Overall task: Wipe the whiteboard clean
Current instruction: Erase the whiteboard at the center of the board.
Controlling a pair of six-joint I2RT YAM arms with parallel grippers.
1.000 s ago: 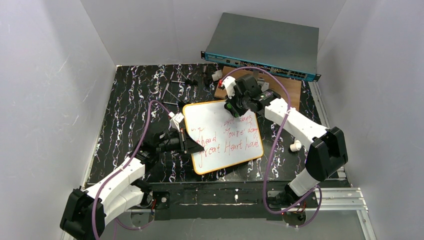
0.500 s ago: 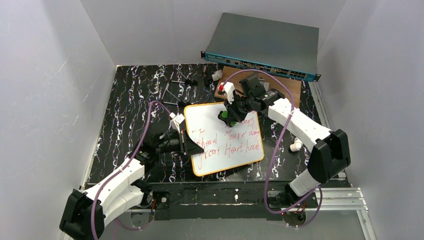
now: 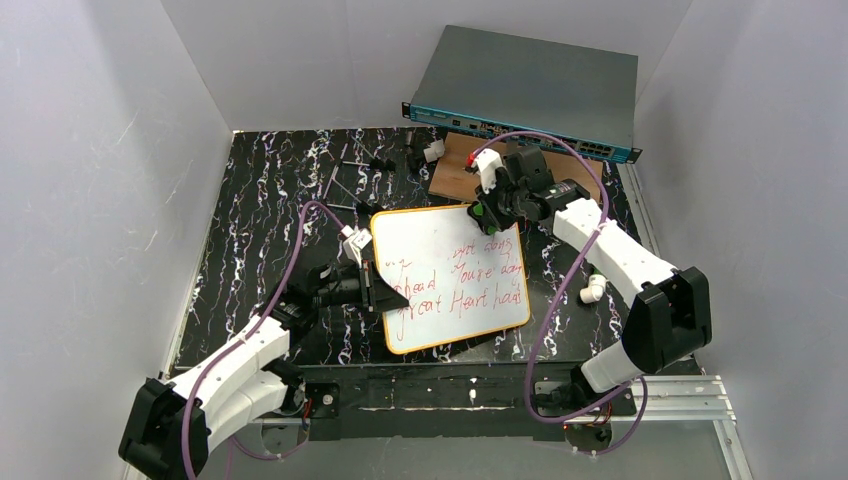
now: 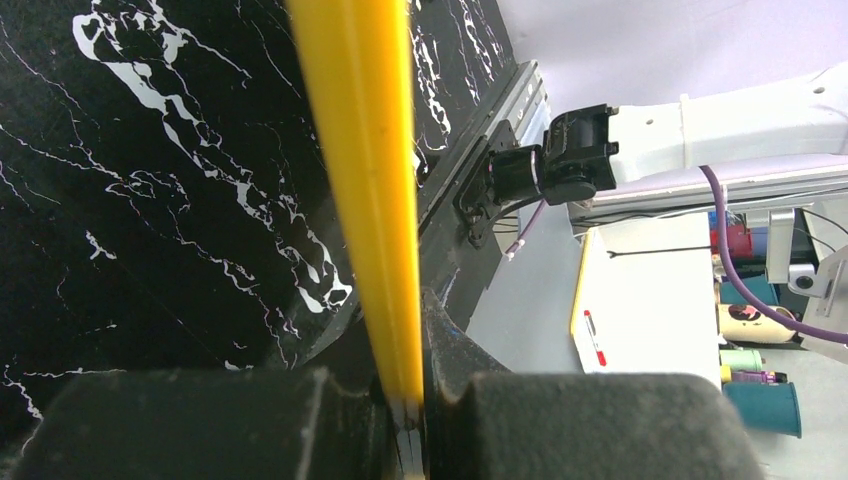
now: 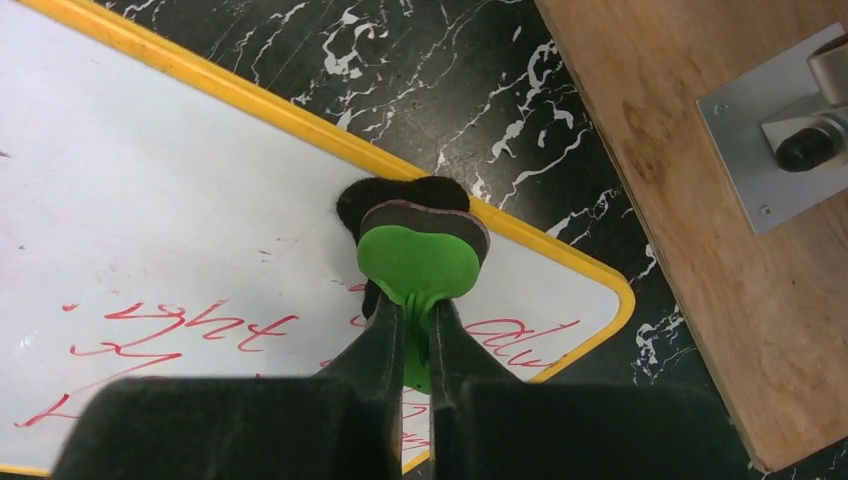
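**Eraser [image 5: 420, 262] now at the whiteboard [image 3: 430, 250] upper right corner**

Since a second ago your right arm [image 3: 610, 250] has swung the eraser from the upper middle of the board out to its upper right corner, just inside the yellow frame. Your right jaws are pinched tight on the eraser's green tab, black felt toward the board. Your left jaws are clamped on the frame at the board's left edge. You see the whiteboard at the centre of the top view on the black marbled table [image 3: 250, 230]. Red writing crosses its lower half, and a wooden board [image 3: 455, 175] lies just beyond that corner.
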